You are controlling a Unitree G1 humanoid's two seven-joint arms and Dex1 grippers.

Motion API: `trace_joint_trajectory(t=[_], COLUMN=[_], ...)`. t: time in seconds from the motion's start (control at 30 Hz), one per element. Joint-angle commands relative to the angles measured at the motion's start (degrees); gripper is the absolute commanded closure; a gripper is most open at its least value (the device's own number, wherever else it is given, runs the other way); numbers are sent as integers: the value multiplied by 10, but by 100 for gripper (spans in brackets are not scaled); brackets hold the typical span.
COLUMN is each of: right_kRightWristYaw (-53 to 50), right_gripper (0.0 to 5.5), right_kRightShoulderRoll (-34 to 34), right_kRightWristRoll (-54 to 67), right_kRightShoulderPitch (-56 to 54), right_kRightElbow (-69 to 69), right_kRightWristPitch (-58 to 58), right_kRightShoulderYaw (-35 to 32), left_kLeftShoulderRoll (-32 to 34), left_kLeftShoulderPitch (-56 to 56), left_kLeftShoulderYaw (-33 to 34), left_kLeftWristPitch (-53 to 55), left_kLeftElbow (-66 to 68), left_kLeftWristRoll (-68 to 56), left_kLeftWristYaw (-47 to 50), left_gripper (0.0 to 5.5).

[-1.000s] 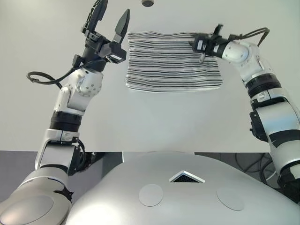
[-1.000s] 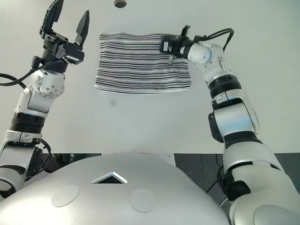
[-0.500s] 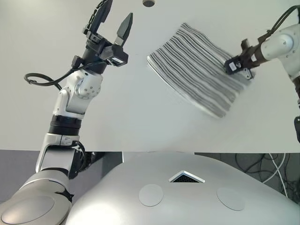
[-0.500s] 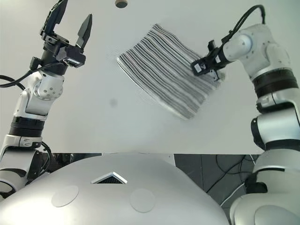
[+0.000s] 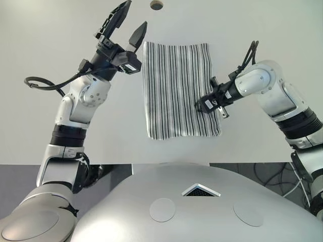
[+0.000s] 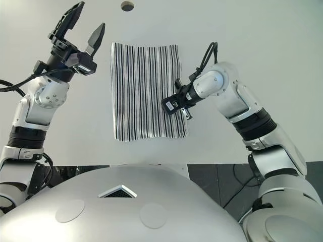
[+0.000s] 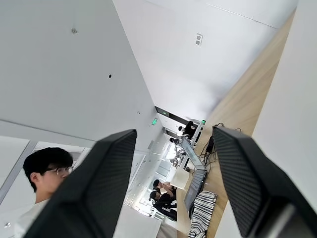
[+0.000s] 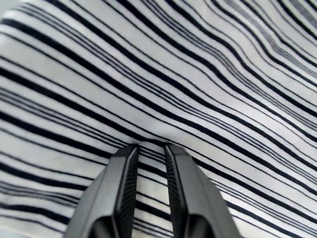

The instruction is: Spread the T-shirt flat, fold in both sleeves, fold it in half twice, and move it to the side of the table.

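The right claw (image 5: 201, 105) sits at the right-hand edge of the T-shirt (image 5: 179, 85), on the half of the cloth closer to the near edge of the tabletop (image 5: 262, 30). In the right wrist view its two dark fingers (image 8: 121, 193) are drawn almost together, with only a thin slit between them. They press down on the striped cloth, which puckers into a small ridge right at their tips, so the claw is pressed onto the fabric. The arm reaches it from the right edge of the tabletop, with the claw pointing in toward the middle.

The T-shirt is folded into a long, narrow rectangle of black and white stripes and lies flat on the white tabletop. Its stripes and its long sides run from near to far. One short end lies close to the near edge of the tabletop, roughly midway between the left and right edges, and the other short end points toward the far edge. The near end is a little uneven and its right corner reaches just past the claw. The cloth ripples slightly around the pressing fingertips.

Farther off, the left claw (image 5: 132, 17) is held up over the left half of the tabletop, just beside the far left corner of the T-shirt and apart from the cloth. Its fingers (image 7: 101, 198) are spread wide with nothing between them, tilted up and away.

Beyond the far end of the T-shirt a small round hole (image 5: 157, 4) is set in the tabletop.
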Motion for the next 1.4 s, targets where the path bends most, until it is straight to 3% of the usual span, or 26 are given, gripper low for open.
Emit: trace_joint_trajectory(t=[0.03, 0.13, 0.2, 0.33, 0.4, 0.53, 0.67, 0.97, 1.37, 1.4], right_kRightWristYaw=[-41, -116, -152, -192, -199, -192, -212, -236, -245, -245], right_gripper=[449, 449, 419, 344, 308, 303, 303, 303, 303, 299], right_kRightShoulderRoll=[-32, -70, -73, -53, -62, -82, -87, -100, -114, -117], right_kRightWristRoll=[51, 106, 138, 149, 99, 27, -30, -63, -64, -64], right_kRightShoulderPitch=[70, 184, 295, 460, 531, 619, 602, 573, 529, 531], right_kRightElbow=[-78, -132, -184, -249, -241, -238, -227, -212, -214, -214], right_kRightWristPitch=[11, -42, -74, -130, -179, -237, -255, -255, -247, -248], right_kRightShoulderYaw=[-73, -237, -349, -488, -515, -502, -449, -399, -356, -355], left_kLeftShoulderRoll=[53, 139, 198, 264, 277, 278, 253, 204, 203, 208], left_kLeftShoulderPitch=[56, 163, 240, 366, 429, 452, 408, 338, 230, 226], left_kLeftShoulderYaw=[1, 35, 71, 146, 175, 163, 126, 25, -79, -80], left_kLeftWristPitch=[-51, -128, -172, -233, -261, -286, -292, -278, -257, -254], left_kLeftElbow=[-20, -61, -92, -116, -110, -87, -67, -51, 17, 24], left_kLeftWristRoll=[-3, -32, -36, -25, 7, 80, 128, 168, 206, 207], left_kLeftWristYaw=[-27, -55, -77, -106, -115, -127, -118, -115, -115, -112], left_gripper=[265, 265, 248, 180, 152, 152, 152, 152, 152, 171])
